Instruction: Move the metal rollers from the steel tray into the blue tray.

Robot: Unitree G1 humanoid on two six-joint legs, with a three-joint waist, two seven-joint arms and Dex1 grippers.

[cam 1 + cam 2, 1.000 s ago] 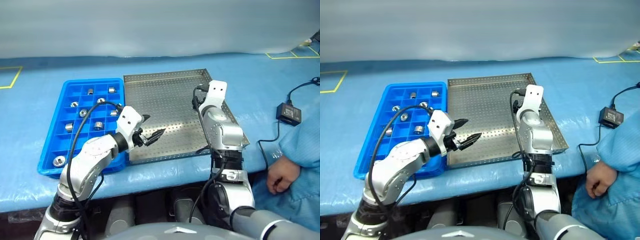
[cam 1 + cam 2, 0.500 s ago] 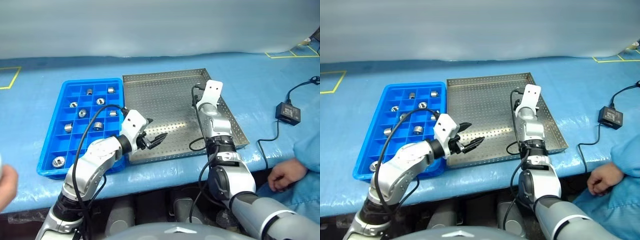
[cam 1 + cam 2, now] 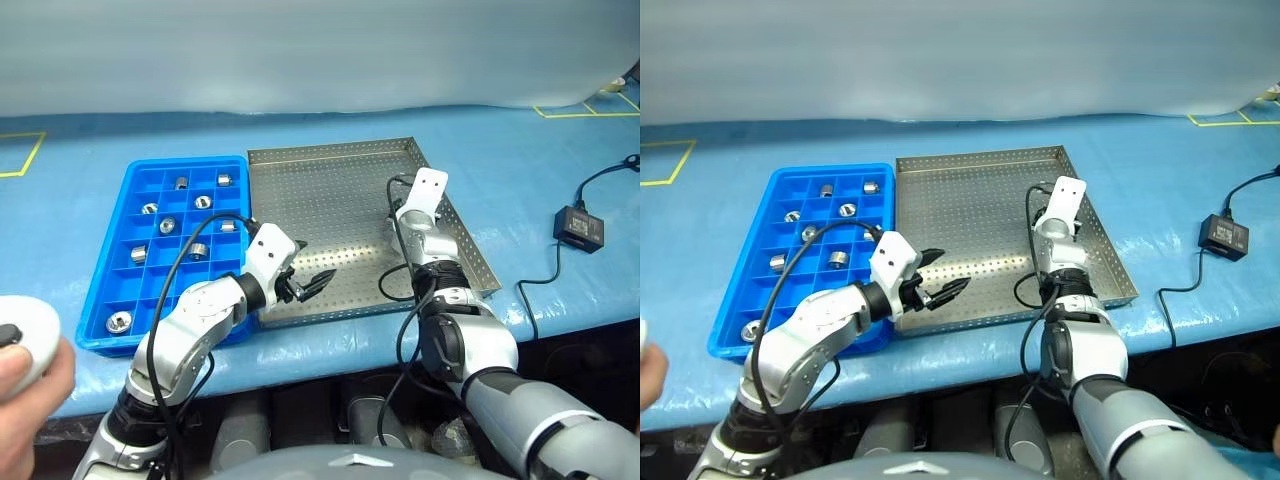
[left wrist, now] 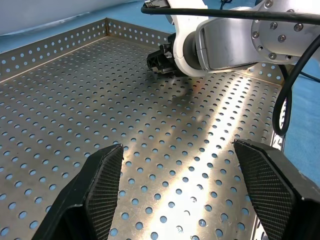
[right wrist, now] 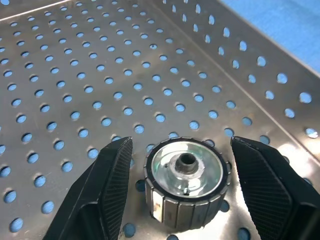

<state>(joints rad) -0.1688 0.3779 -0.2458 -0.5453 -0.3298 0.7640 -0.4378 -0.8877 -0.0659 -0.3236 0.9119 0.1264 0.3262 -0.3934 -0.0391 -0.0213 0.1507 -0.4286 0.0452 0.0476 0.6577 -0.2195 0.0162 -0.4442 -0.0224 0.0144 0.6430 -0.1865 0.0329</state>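
Blue tabletop (image 3: 520, 170) is carrying both trays. From the head, rollers (image 3: 199, 250) are sitting in the blue tray (image 3: 110, 280). Left wrist: left tool (image 4: 182, 192) is gaping over the steel tray (image 4: 60, 40). Right wrist: right tool (image 5: 185, 200) is straddling, ungripped, one roller (image 5: 186, 184), likely hard, slick; best pinched across its ribbed sides.

This is looking like a factory or lab workstation. A blue protective sheet (image 3: 520, 160) is covering the bench, yellow tape marks (image 3: 20, 155) are outlining zones, and a perforated steel tray (image 3: 330, 190) is sitting beside a compartmented blue tray (image 3: 105, 270).
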